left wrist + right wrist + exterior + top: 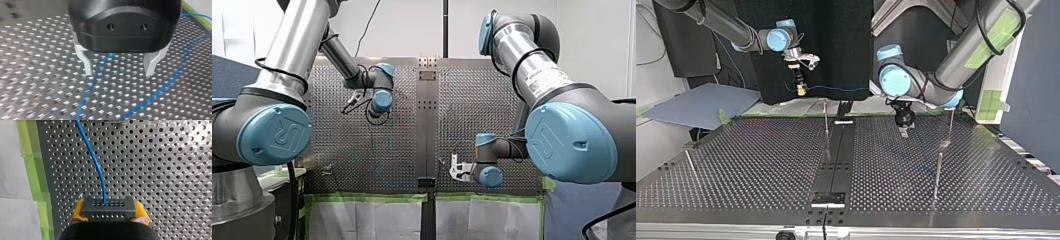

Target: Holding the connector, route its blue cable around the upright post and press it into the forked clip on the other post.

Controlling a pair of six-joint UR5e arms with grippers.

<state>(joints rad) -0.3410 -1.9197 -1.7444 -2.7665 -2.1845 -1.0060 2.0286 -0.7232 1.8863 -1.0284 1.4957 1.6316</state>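
Connector (108, 207) first: found it clamped between the yellow pads (77, 213) of my right claw (109, 214), a dark block with rows of small holes across its face. Saw the blue cable (96, 162) leaving the block's middle and curving away ahead of the claw over the perforated bench (162, 170), near a strip of green tape (35, 175) along the bench edge. Checked the top view: found that claw raised above the bench's far edge at the view's left, the cable running level from it toward the view's right.

Found my left claw (119, 72) with its pale fingers (87, 65) spread well apart, gripping nothing, low over the bench. Noted two runs of blue cable lying on the bench there: one passing under the gap between the fingers, the other out beside one finger.

Counted thin posts in the top view: one post (826, 122) upright by the dark middle strip (838, 160), a second post (951, 125) and a third post (937, 172) at the view's right near the left claw, and a leaning post (690, 165) at the view's left. Could not tell which carried the forked clip, nor trace the cable near any of them.
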